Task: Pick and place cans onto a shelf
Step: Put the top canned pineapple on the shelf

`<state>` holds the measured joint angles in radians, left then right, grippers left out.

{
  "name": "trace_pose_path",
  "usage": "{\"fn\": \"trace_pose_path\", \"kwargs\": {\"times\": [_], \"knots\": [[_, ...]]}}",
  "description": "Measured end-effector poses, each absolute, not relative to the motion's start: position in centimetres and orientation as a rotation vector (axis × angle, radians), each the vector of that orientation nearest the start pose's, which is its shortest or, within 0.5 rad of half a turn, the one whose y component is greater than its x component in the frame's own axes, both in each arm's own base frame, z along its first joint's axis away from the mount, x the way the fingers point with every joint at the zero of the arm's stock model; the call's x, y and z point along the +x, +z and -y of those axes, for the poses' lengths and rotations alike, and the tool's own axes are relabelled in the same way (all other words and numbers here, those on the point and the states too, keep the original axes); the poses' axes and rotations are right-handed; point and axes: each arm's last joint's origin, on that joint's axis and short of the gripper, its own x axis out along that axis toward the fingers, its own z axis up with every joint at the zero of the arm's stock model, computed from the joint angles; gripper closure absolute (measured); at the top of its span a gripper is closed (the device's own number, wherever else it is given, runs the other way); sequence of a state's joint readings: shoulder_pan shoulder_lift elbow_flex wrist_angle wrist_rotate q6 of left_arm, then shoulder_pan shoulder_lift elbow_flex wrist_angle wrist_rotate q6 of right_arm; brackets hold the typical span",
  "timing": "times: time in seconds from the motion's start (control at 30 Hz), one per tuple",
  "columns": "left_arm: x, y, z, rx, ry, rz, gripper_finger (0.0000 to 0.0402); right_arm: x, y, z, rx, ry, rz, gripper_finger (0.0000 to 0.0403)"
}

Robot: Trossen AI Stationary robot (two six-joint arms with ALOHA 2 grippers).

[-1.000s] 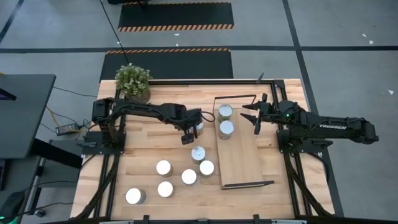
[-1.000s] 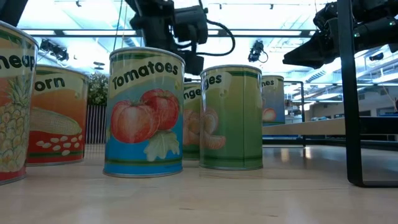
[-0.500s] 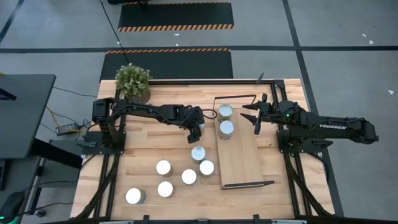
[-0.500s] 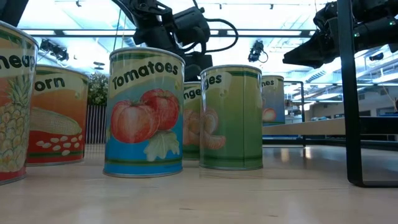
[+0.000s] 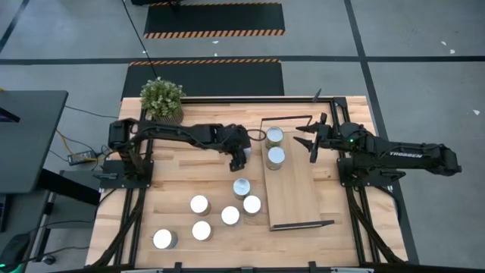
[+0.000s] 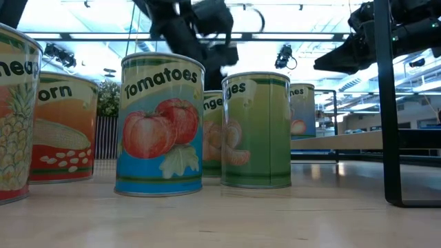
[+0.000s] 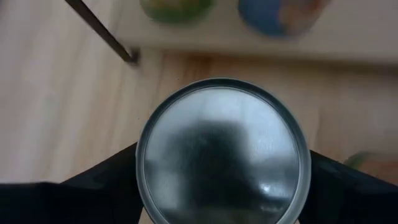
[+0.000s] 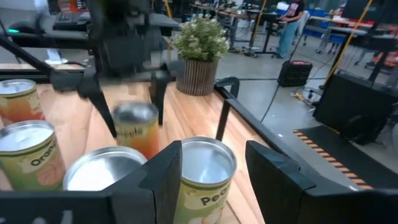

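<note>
Knocking is the main risk: the left gripper [image 5: 238, 158] carries a can [image 7: 222, 151] beside the shelf [image 5: 295, 201] edge, and a low pass could clip the two cans [image 5: 274, 148] already standing at the shelf's far end. In the left wrist view the dark fingers [image 7: 102, 177] press both sides of the tin (lid facing the camera). The right gripper [image 5: 309, 139] waits spread over the shelf's far end.

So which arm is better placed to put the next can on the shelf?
The left. Its left gripper holds a can between its fingers, just beside the shelf. The right gripper hangs open and empty over the shelf's far end.
</note>
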<state>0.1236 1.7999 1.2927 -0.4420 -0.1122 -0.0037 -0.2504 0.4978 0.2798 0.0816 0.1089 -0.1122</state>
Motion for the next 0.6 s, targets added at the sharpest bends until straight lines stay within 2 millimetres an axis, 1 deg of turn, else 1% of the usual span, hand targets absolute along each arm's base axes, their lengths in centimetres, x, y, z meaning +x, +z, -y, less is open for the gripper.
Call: {"fn": "trace_pose_path", "kwargs": {"times": [0.17,0.3,0.43,0.5,0.6], "knots": [[38.0,26.2,-5.4,-0.021,0.303,-0.981,0.0083,12.6,22.6,3.6,-0.136,-0.372,-0.13,0.0218],[38.7,29.5,-5.3,-0.034,0.388,-0.939,0.0083,12.3,22.9,3.5,-0.191,-0.357,-0.117,0.0217],[39.5,32.7,-5.0,-0.062,0.428,-0.843,0.0085,12.7,22.8,3.5,-0.229,-0.328,-0.12,0.0204],[39.6,33.7,-4.7,-0.054,0.439,-0.812,0.0085,13.0,23.0,3.5,-0.232,-0.309,-0.091,0.0191],[39.8,34.3,-4.3,-0.065,0.471,-0.769,0.0085,13.5,23.1,3.4,-0.234,-0.268,-0.067,0.0164]]}}
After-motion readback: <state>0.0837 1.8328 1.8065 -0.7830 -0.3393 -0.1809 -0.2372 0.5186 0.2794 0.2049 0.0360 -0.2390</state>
